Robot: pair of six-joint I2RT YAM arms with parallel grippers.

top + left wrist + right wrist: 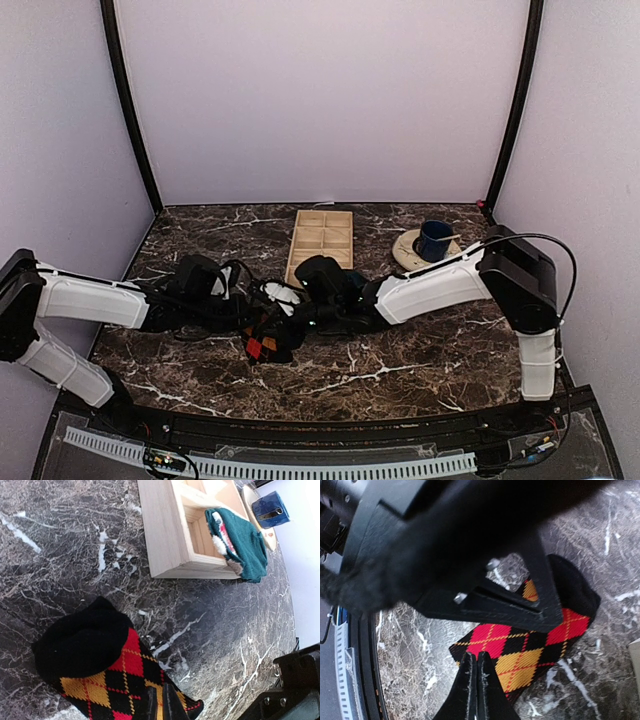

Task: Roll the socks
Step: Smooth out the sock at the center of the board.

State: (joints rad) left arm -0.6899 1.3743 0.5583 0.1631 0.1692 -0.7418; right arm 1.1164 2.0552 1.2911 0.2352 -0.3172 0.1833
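The black sock with red and orange argyle diamonds [100, 665] lies flat on the marble table [60, 555], also seen as the argyle sock [262, 346] where the two arms meet. My left gripper [162, 701] is shut on its patterned edge, a sliver of orange showing between the fingers. My right gripper [476, 659] is shut, its tips resting at the sock's [520, 650] red-diamond end; I cannot see fabric between them. The left arm's wrist fills the top of the right wrist view. The teal green sock [242, 545] hangs over the near corner of the wooden tray.
A wooden compartment tray [322, 240] stands behind the arms at the middle. A dark blue mug [435, 240] sits on a cream plate [408, 250] at the back right. The table's black front rail [300, 425] runs along the near edge.
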